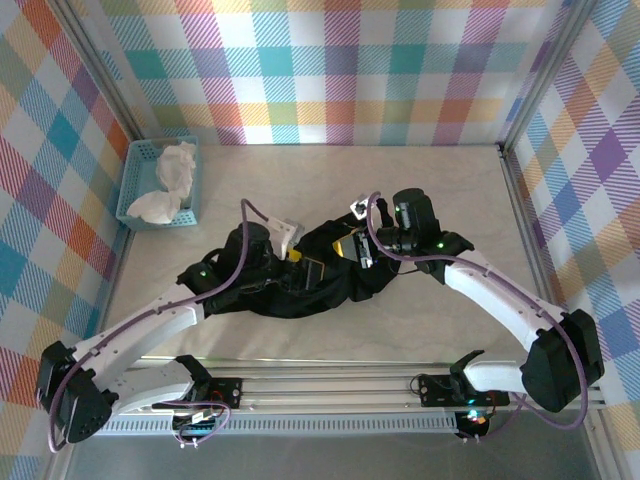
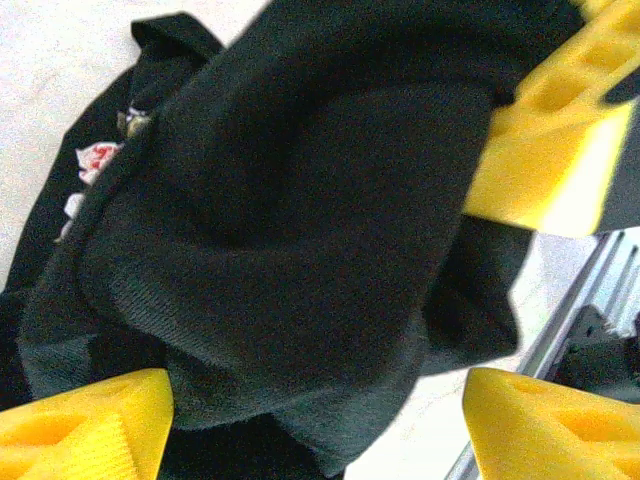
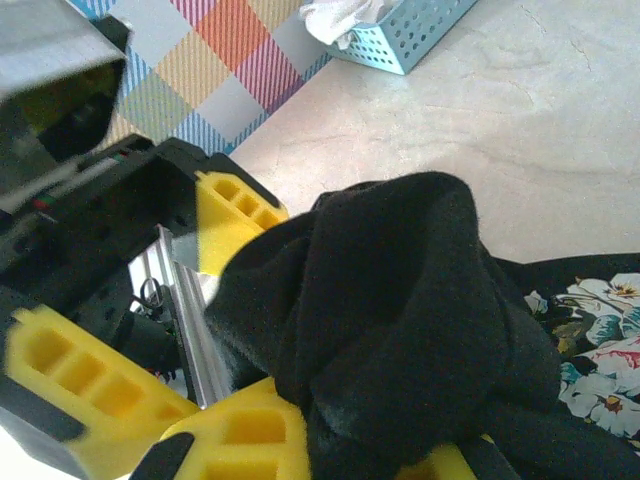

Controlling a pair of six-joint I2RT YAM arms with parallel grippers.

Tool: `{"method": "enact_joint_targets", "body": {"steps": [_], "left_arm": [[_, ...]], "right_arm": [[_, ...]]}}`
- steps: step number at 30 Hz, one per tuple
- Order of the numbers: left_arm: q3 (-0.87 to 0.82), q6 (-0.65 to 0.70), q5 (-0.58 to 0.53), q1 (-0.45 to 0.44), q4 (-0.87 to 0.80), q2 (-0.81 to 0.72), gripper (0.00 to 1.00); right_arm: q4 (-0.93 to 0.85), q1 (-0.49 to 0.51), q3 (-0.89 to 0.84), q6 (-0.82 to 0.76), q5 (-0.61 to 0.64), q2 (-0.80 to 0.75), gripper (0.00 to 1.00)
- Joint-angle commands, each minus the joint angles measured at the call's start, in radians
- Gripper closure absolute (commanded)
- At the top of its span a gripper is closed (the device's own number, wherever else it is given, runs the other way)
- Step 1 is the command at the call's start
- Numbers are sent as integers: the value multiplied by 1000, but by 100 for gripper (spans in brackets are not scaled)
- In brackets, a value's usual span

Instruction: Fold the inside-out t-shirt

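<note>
Nearest the left wrist lens: black knit of the t-shirt (image 2: 300,250), bulging in a thick fold between the yellow fingers (image 2: 80,435) of the left gripper (image 2: 315,425). Spread wide, those fingers, with cloth against the left-hand one, a sliver of gap before the other, nothing pinched. Beyond the fold, up and left of the fingers, a scrap of red-and-white print (image 2: 100,158). Up and right of them, pressed against the cloth, another yellow finger (image 2: 560,130).

From the right wrist, a different picture: right gripper (image 3: 345,455) closed tight on a bunch of the same black cloth, rising in a knob straight out from its fingertips. Just left of that knob, the left gripper's two fingers seen from outside, well parted. Right of the fingertips, the flower print (image 3: 600,345) lying flat on the table (image 3: 520,130). Far ahead, the light-blue basket (image 3: 420,40) with a white cloth (image 3: 335,15) in it.

From above, the overall layout: whole dark heap mid-table, both grippers close together over its top, basket well apart at the far left.
</note>
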Motion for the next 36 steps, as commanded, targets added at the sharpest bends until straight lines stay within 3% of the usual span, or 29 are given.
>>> {"method": "enact_joint_targets", "body": {"steps": [1, 6, 11, 16, 21, 29, 34, 36], "left_arm": [[13, 59, -45, -24, -23, 34, 19], [12, 52, -116, -28, -18, 55, 23], [12, 54, -103, -27, 16, 44, 52], [19, 68, -49, -21, 22, 40, 69], [23, 67, 12, 8, 21, -7, 94], [-14, -8, 225, 52, 124, -88, 100], [-94, -96, 328, 116, 294, -166, 100], [-117, -97, 362, 118, 345, -179, 100]], "right_arm": [[8, 3, 51, 7, -11, -5, 100], [-6, 3, 56, -3, -7, 1, 100], [-23, 1, 54, -23, -5, 0, 100], [-61, 1, 53, -75, 4, -12, 100], [-141, 0, 67, -165, 43, -18, 100], [-240, 2, 93, -250, 184, -15, 99], [-311, 18, 84, -180, 467, -38, 80], [-332, 27, 81, -179, 464, -61, 71]]}}
